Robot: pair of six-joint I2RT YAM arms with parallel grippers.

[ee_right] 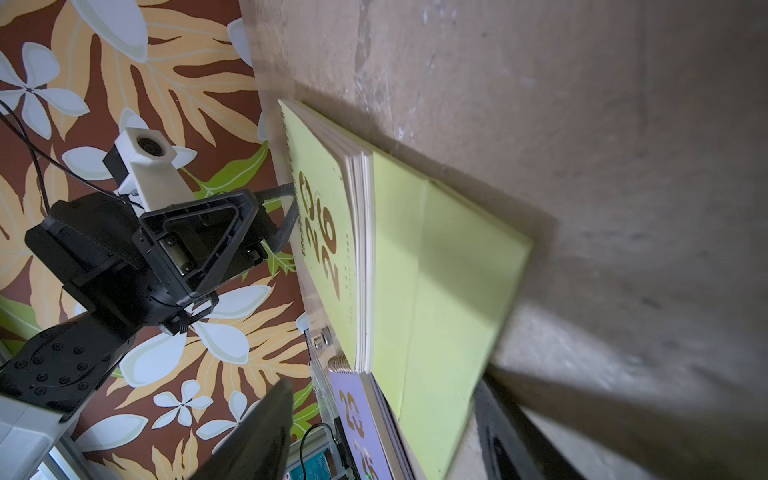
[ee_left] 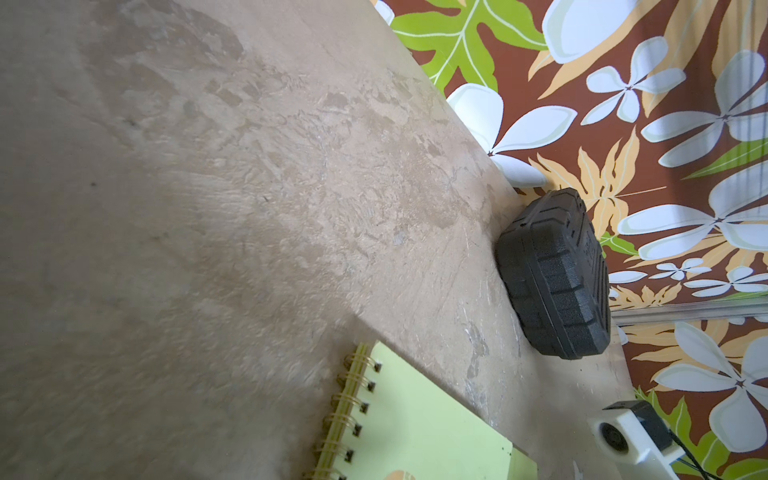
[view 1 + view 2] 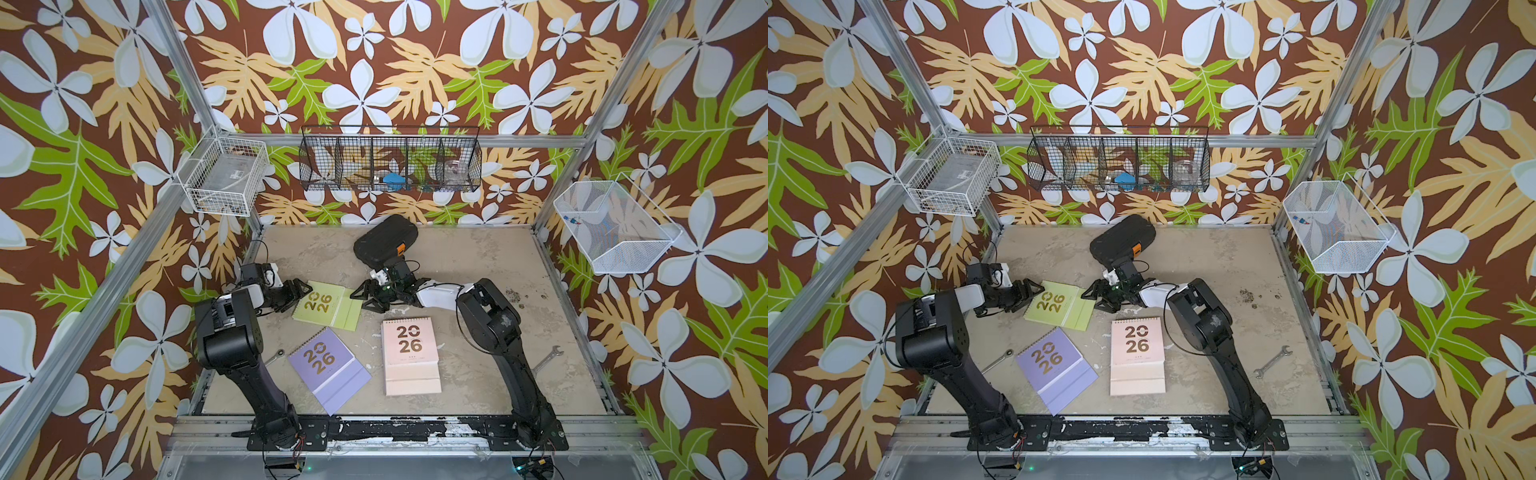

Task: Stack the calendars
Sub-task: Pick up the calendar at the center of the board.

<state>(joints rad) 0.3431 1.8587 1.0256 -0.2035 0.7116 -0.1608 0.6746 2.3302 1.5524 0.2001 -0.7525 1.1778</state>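
Top view: the left gripper point(image 3: 306, 291) is held with jaws spread at the spiral edge of the lime green calendar point(image 3: 326, 306). The right gripper point(image 3: 360, 300) is likewise held open just beside the opposite flap edge. A black case point(image 3: 384, 239) is set behind it. Nearer the arm bases, the lilac calendar point(image 3: 328, 368) and pale pink calendar point(image 3: 409, 357) are laid flat and apart on the table point(image 3: 478, 270).

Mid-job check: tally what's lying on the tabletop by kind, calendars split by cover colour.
Lime green calendar: 1
Lilac calendar: 1
Pale pink calendar: 1
Black case: 1
Wrenches: 2
Total: 6, counting only calendar covers that show.
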